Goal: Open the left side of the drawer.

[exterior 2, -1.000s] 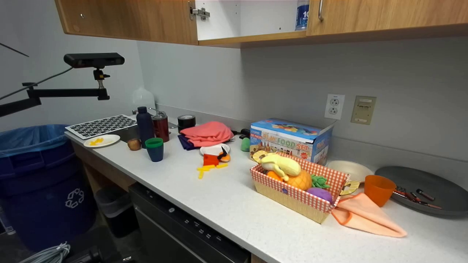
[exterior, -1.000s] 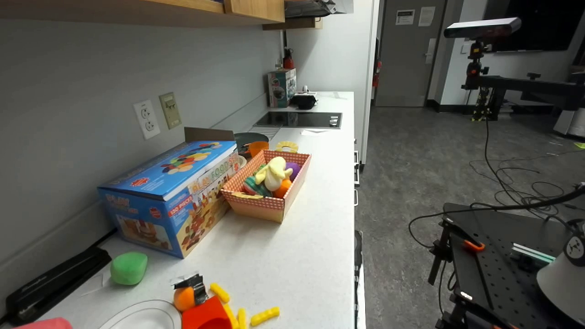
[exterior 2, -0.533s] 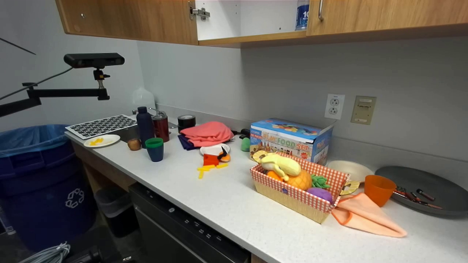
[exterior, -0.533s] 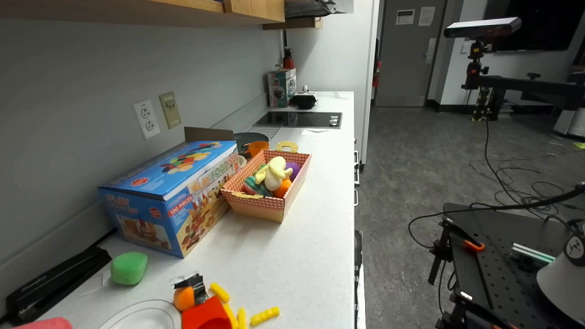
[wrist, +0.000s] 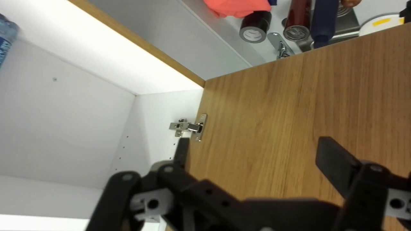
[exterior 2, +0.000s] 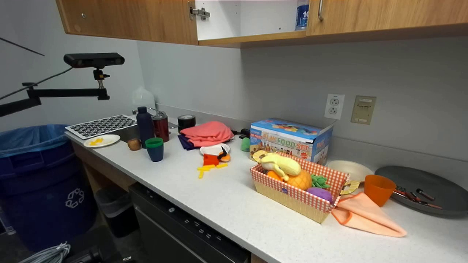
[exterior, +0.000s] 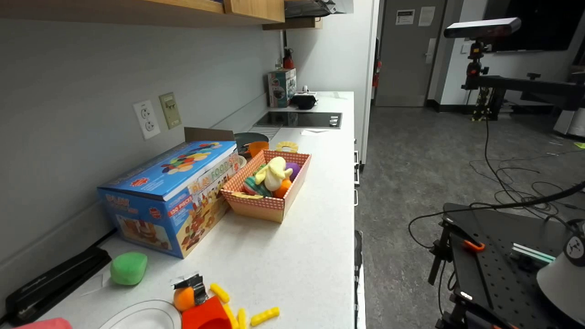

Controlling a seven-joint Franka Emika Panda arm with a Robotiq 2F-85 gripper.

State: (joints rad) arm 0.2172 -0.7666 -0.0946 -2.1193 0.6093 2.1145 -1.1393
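Note:
No drawer shows; the views show a wooden wall cabinet above the counter. Its left door stands swung wide open in an exterior view, and its right door with a metal handle is shut. In the wrist view my gripper is open with nothing between its fingers. The inner face of the open door lies behind the fingers, with the metal hinge near the left finger. I cannot tell whether the gripper touches the door. The gripper is out of both exterior views.
The white cabinet inside holds a water bottle. Below, the counter carries a toy food box, a checkered basket, a dark bottle and cups. Camera arms stand beside the counter.
A thin dark cable at the upper left of an exterior view reaches further right. The black cable at the right of an exterior view shifts slightly. The cabinet doors look almost unchanged.

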